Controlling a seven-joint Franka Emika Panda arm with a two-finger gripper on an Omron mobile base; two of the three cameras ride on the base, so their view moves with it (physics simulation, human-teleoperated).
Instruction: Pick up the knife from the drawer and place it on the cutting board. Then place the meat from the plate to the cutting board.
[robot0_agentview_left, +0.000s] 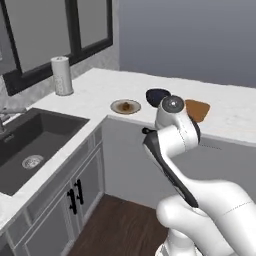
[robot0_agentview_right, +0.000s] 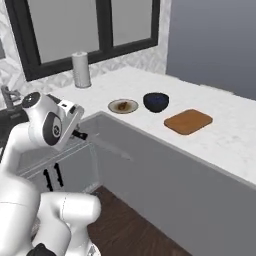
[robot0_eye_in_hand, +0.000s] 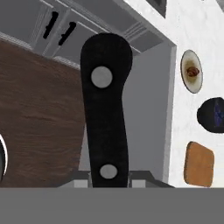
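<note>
Hand view: knife sits right in front of the camera, black handle with two silver rivets running up from the bottom of frame; blade isn't visible. Gripper looks clamped on the knife handle, with the fingertips showing on either side of it.

Arm is raised in front of the worktop; in the right base view a dark bit sticks out at the wrist, near the corner cabinet.

On the worktop:
- plate with the meat on it, near the inner corner
- dark bowl just beside the plate, with blue contents
- cutting board further along past the bowl, near the front edge, bare
- paper towel roll upright by the window, well apart from the rest

Left base view shows the sink in the other run of the worktop, and the arm covers part of the cutting board

Can't tell from any view where the drawer is
</note>
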